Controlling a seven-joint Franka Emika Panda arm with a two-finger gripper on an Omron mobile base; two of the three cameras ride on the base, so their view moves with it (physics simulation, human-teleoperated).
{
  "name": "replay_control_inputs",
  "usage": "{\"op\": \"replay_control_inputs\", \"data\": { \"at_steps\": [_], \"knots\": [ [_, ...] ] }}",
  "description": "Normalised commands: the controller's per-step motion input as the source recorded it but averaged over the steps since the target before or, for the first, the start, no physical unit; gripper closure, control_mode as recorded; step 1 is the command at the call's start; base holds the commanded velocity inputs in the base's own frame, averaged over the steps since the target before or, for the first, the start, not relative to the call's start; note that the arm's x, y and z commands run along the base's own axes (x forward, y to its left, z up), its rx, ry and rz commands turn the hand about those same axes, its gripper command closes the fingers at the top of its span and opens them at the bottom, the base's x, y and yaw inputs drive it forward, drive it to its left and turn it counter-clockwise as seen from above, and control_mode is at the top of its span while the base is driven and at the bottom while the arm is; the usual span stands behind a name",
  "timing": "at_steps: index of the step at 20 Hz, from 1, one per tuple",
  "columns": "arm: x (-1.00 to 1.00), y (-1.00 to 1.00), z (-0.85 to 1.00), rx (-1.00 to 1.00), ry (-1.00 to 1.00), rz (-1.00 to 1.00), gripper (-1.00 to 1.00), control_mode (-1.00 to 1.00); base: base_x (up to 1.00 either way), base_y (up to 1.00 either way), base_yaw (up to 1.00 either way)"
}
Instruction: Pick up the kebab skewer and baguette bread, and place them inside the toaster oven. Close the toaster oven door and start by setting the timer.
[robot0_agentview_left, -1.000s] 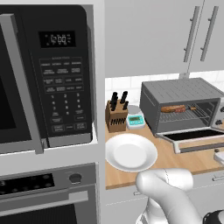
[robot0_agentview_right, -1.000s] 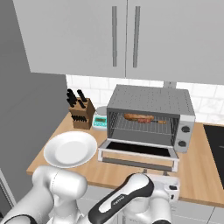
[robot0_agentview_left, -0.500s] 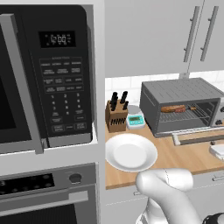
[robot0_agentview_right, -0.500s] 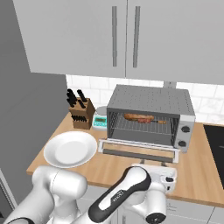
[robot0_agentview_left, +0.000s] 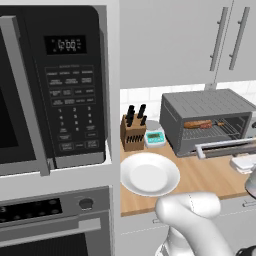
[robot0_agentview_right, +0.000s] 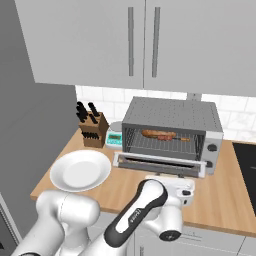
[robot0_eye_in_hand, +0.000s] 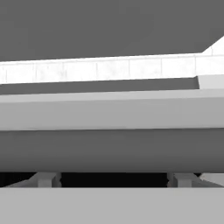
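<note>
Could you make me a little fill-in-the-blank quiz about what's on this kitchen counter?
1. The baguette bread lies on the wire rack inside the ____.
2. The round white plate has ____ on it.
3. The wooden knife block stands to the ____ of the toaster oven in both base views.
4. The toaster oven door is partly ____, not shut.

Missing words: toaster oven; nothing; left; open

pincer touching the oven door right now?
Cannot tell. In the right base view the hand sits just under the half-raised door, hiding any contact. The hand view shows the door's bar close ahead, with no contact or gap at the fingertips.
</note>
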Motion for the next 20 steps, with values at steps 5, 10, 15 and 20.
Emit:
{"op": "replay_control_inputs", "data": {
  "at_steps": [5, 10, 15, 20],
  "knots": [
    [0.41, 0.34, 0.17, 0.0, -0.06, 0.0, -1.0, -1.0, 0.0, 0.0, 0.0],
    [0.36, 0.27, 0.11, 0.0, -0.06, 0.0, -1.0, -1.0, 0.0, 0.0, 0.0],
    [0.36, 0.25, 0.1, 0.0, -0.05, 0.0, -1.0, -1.0, 0.0, 0.0, 0.0],
    [0.39, 0.26, 0.01, 0.0, -0.03, 0.0, -1.0, -1.0, 0.0, 0.0, 0.0]
  ]
}}
